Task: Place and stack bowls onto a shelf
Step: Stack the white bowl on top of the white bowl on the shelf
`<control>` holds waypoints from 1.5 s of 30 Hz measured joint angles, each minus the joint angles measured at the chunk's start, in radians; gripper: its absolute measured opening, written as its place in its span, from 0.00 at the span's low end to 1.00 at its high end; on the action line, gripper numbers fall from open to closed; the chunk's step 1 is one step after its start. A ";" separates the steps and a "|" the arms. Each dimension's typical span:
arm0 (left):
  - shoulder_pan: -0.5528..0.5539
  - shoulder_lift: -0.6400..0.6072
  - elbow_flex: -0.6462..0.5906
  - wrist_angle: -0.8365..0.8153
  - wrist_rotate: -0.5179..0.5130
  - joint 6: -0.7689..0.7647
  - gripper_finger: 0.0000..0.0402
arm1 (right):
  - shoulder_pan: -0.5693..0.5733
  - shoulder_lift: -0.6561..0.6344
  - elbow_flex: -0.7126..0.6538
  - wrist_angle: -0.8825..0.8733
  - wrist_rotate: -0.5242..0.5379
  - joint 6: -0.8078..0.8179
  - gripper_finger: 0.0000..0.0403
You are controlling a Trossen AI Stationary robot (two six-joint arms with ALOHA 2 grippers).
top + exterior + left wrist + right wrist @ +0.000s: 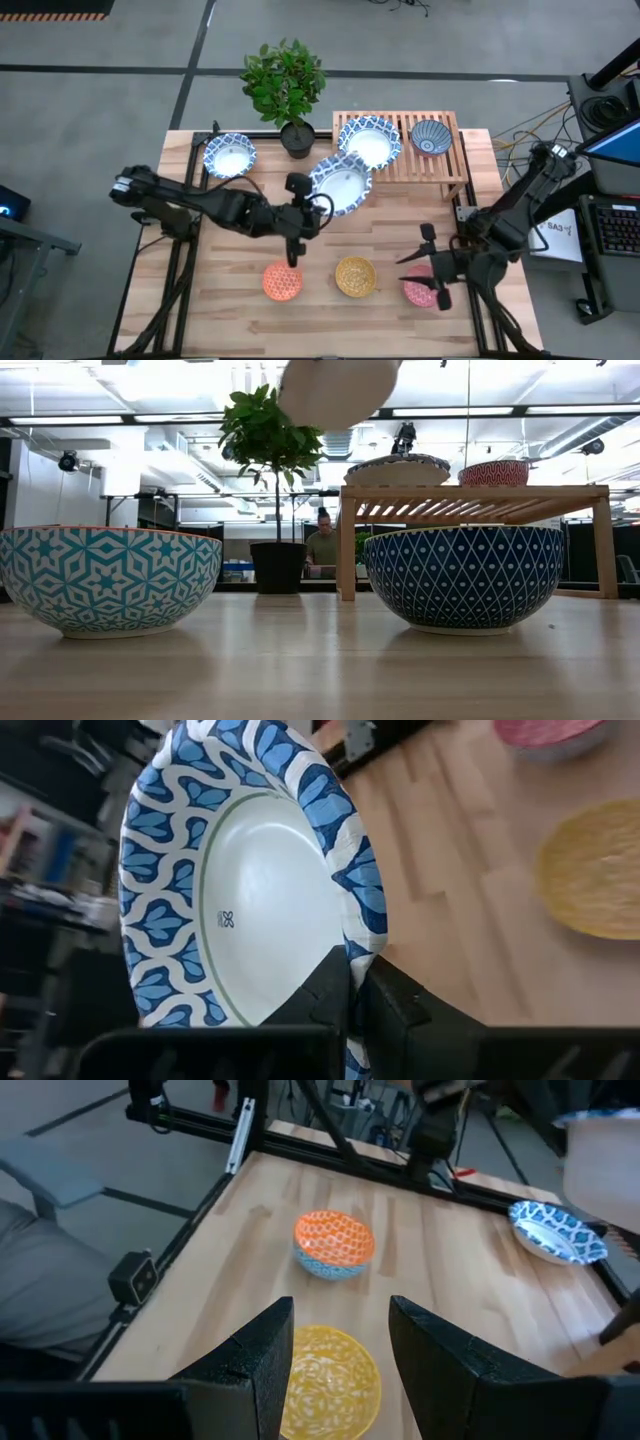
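Lifting a patterned bowl clear of the table

Counted: seven bowls, one shelf point(455, 165) at the far right edge.
- Wide blue-and-white: three. One on the shelf point(369, 142), one near the far left corner point(229, 155), one held point(341, 183) mid-table.
- Small: dark blue point(431, 136) on shelf; orange point(283, 281), yellow point(355, 276), pink-red point(419, 288) along the near edge.

Left gripper point(350, 1005) clenched on the held bowl's rim, arm stretched toward centre. Right gripper point(340, 1345) released, over the pink-red bowl.
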 joint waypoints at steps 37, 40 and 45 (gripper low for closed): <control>0.376 0.178 0.168 0.195 0.240 0.539 0.00 | 0.045 -0.070 -0.056 -0.009 0.018 -0.018 0.39; 0.389 0.208 0.168 0.206 0.242 0.551 0.00 | 0.045 -0.070 -0.059 -0.008 0.018 -0.018 0.39; 0.403 0.236 0.167 0.221 0.240 0.584 0.00 | 0.045 -0.071 -0.062 -0.008 0.018 -0.018 0.39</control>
